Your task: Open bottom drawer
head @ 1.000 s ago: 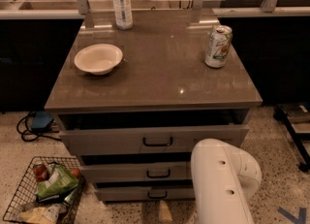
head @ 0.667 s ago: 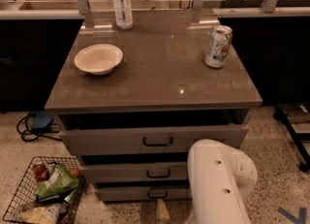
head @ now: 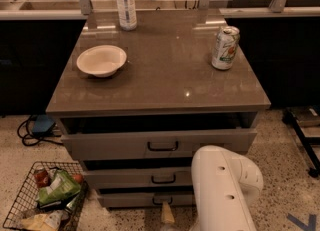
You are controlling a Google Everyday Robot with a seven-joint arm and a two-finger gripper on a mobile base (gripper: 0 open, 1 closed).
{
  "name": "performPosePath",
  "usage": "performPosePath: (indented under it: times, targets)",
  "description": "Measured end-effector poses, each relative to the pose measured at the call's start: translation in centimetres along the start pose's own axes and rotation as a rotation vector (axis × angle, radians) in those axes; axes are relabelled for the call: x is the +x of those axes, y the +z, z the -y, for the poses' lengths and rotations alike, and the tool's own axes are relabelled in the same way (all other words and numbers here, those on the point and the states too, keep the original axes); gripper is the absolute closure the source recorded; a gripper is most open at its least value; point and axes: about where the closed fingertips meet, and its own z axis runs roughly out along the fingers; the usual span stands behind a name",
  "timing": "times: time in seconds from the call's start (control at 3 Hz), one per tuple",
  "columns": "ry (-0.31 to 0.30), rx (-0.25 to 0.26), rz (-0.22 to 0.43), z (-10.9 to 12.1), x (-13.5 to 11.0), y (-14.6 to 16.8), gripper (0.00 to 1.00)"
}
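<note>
While the crosswise bottom drawer [head: 125, 199] faces outward, the claw [head: 167, 215] just beneath hides its state

The gripper [head: 167, 216] hangs low at the bottom edge. Well above it, a bowl [head: 101, 60], a bottle [head: 126, 2] and a can [head: 224, 48] stand on the counter [head: 170, 80]. A basket [head: 22, 192] lies to its left.

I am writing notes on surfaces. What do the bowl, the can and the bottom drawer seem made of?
The bowl looks like matte cream paper or plastic: dull, no glare. The can looks like printed metal, with a shiny rim. The bottom drawer looks like a matte grey painted panel, metal or laminate unclear, with a black handle. The gripper sits low in front of that handle.
</note>
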Motion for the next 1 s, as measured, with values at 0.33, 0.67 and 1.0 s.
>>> performPosePath:
  times: [0.33,0.67,1.0]
  targets:
    - [0.029,0.021,-0.001,0.7,0.3,0.4,0.00]
    - [0.038,0.043,-0.015,1.5,0.6,1.0,0.00]
    - [0.012,0.048,-0.024,1.5,0.6,1.8,0.00]
